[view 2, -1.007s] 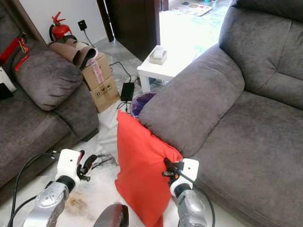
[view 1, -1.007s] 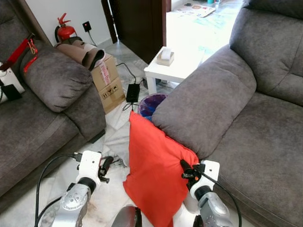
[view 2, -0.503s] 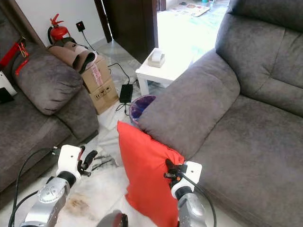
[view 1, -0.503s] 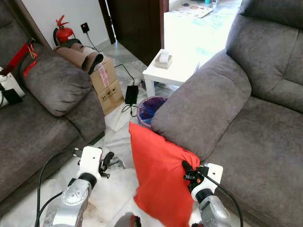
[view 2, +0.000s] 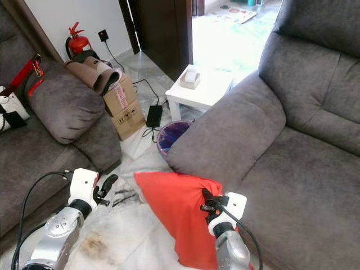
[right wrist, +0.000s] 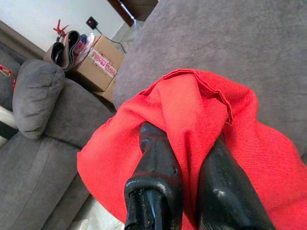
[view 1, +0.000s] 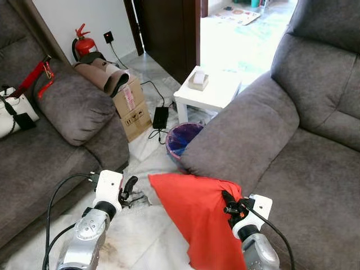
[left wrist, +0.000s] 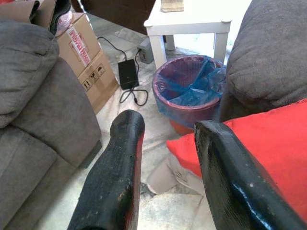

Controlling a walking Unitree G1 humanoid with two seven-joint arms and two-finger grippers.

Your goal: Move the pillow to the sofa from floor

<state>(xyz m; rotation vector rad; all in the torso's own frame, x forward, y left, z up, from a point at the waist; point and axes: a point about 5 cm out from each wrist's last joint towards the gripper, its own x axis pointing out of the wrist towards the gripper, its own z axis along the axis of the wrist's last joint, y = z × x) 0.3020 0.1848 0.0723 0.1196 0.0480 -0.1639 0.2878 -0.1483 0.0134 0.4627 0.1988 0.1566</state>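
Red pillow (view 1: 199, 216) held up beside the right sofa (view 1: 315, 169)

It's pinched by the right gripper (right wrist: 189, 143) at a corner, apparently off the floor; left gripper (left wrist: 165, 167) is spread wide, nothing held.

The right end effector (right wrist: 184, 158) reaches forward from its silver arm with both black fingers pinched tight on a fold of the red pillow (view 1: 197, 211), while the left end effector (left wrist: 165, 158) hangs alongside, fingers spread and holding nothing.

left gripper (left wrist: 165, 143): fingers apart, empty | red pillow (left wrist: 268, 148) beside | bin (left wrist: 187, 93) and white table (left wrist: 192, 21) ahead
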